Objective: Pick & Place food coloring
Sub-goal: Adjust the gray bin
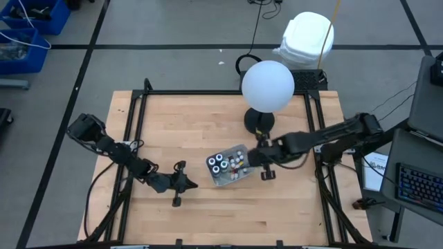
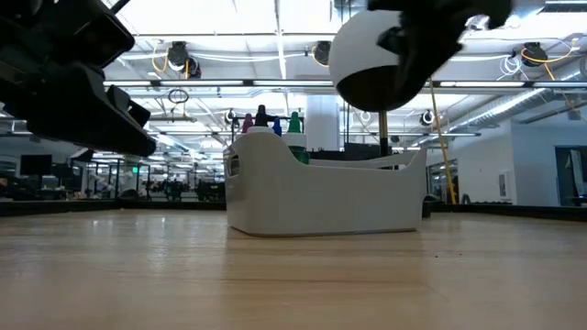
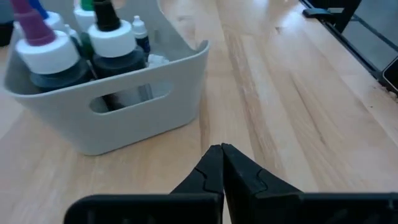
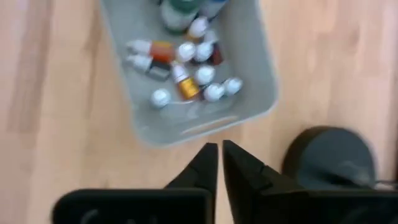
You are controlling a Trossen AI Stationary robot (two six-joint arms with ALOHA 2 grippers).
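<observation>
Bottles [image 4: 186,62]: small, white-capped, in grey plastic bin [image 4: 261,81] | both grippers [image 3: 222,155] [image 4: 219,152]: clenched, empty

Pale wooden table [image 1: 228,207], planked, smooth with a faint sheen. Matt grey plastic bin [image 3: 134,121] on that table, handle-slotted, holding glossy dark food coloring [image 3: 112,53] bottles with smooth white plastic caps. Matt black plastic fingers [image 4: 205,165] beside the bin.

high: straight down, far | low: table-level, facing room | wrists: close | all share bin [image 1: 228,166]
</observation>
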